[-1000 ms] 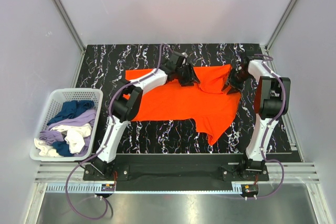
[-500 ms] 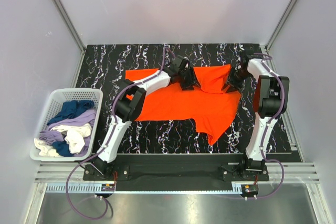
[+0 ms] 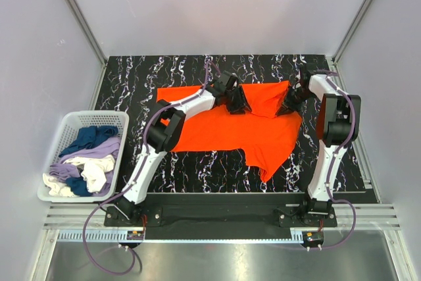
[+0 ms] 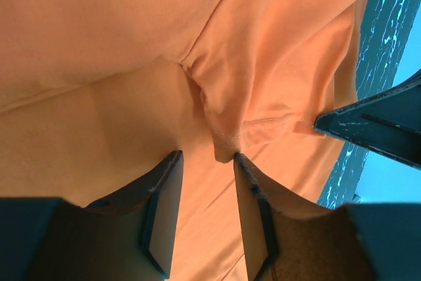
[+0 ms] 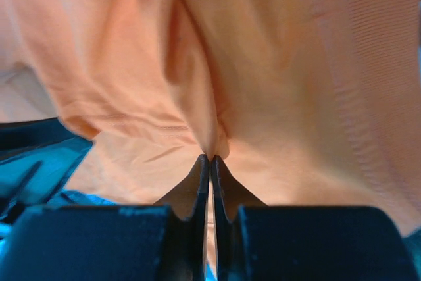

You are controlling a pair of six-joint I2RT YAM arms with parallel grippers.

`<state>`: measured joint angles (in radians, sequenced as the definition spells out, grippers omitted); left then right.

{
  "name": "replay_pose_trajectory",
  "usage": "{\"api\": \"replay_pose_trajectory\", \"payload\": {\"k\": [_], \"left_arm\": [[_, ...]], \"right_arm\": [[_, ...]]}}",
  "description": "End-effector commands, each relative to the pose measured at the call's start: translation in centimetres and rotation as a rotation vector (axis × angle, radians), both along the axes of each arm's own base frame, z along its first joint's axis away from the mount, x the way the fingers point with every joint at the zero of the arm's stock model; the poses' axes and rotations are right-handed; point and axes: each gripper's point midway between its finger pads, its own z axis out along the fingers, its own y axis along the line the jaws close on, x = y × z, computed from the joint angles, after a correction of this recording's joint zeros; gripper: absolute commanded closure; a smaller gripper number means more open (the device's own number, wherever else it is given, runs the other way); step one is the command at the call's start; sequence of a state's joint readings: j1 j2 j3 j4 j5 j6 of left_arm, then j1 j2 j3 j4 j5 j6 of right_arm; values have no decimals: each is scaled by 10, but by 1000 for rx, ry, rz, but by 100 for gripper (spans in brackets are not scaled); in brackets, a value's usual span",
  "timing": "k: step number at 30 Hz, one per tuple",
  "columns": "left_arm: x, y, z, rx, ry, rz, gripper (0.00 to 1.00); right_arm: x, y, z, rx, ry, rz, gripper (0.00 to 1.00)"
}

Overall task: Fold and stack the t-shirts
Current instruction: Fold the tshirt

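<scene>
Left wrist alone shows left gripper parted at orange t-shirt.

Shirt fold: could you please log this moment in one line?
shirt: mostly spread | left gripper: open at fold | right gripper: shut on shirt | basket: holds clothes

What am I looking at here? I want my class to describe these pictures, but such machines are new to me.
Two robot arms, the left arm and the right arm, are bolted at the near edge of a black table. The wide picture looks down from above; the close-ups come from a camera on each wrist. An orange t-shirt lies spread on the table. The right gripper is shut on a fold of it; the left gripper is open, cloth at its tips. A basket of other clothes sits to the left.
</scene>
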<state>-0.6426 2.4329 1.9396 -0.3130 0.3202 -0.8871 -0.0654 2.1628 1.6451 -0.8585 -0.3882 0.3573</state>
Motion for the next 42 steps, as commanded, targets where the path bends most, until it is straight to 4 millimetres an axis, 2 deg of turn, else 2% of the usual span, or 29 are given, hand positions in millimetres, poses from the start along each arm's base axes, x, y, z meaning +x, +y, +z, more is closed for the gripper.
{"api": "replay_pose_trajectory", "payload": {"k": [1,2,3,4,5,6,8,12,16,21,24,25,27,30,33,34,36,37,38,40,42], "left_arm": [[7,-7,35,-40,-103,-32,58],[4,-3,32,-30,-102,-37,58],[4,0,44,-33,-125,-36,57],[4,3,45,-33,-137,-39,57],[0,6,42,-28,-132,-40,57],[1,9,50,-40,-145,-40,56],[0,11,53,-36,-160,-49,55],[2,17,54,-14,-168,-61,53],[-1,20,56,-2,-169,-74,51],[-1,28,60,25,-188,-83,51],[-2,35,63,38,-187,-89,51],[-3,39,64,47,-194,-98,51],[-3,44,69,47,-213,-103,52],[-3,46,75,34,-222,-113,52],[-3,46,78,9,-211,-130,52],[-4,47,78,4,-204,-131,53],[-3,54,85,3,-206,-121,53],[-6,60,79,16,-195,-122,53],[-6,65,88,15,-207,-120,53],[-10,83,81,40,-181,-109,53],[-10,104,89,52,-177,-81,54]], "right_arm": [[1,19,39,111,-53,-19,93],[-4,22,37,138,-27,-49,93],[-4,27,40,179,-30,-56,93],[-5,29,42,199,-30,-69,93],[-12,30,36,215,-5,-87,93],[-12,31,35,235,1,-110,93],[-18,28,27,244,22,-139,93],[-22,5,14,231,37,-201,91],[-22,-7,9,180,32,-182,83],[-19,-21,11,89,11,-141,78],[-14,-27,19,54,-20,-111,78],[-12,-27,27,51,-50,-103,78],[-5,-24,45,66,-105,-89,77],[9,-13,60,146,-176,-91,75],[22,2,62,232,-199,-88,74],[25,6,56,250,-183,-89,74],[32,14,56,279,-181,-85,75],[33,19,48,284,-166,-75,75],[35,20,45,291,-157,-82,75],[35,21,31,301,-130,-98,76],[29,16,14,265,-98,-115,77]]}}
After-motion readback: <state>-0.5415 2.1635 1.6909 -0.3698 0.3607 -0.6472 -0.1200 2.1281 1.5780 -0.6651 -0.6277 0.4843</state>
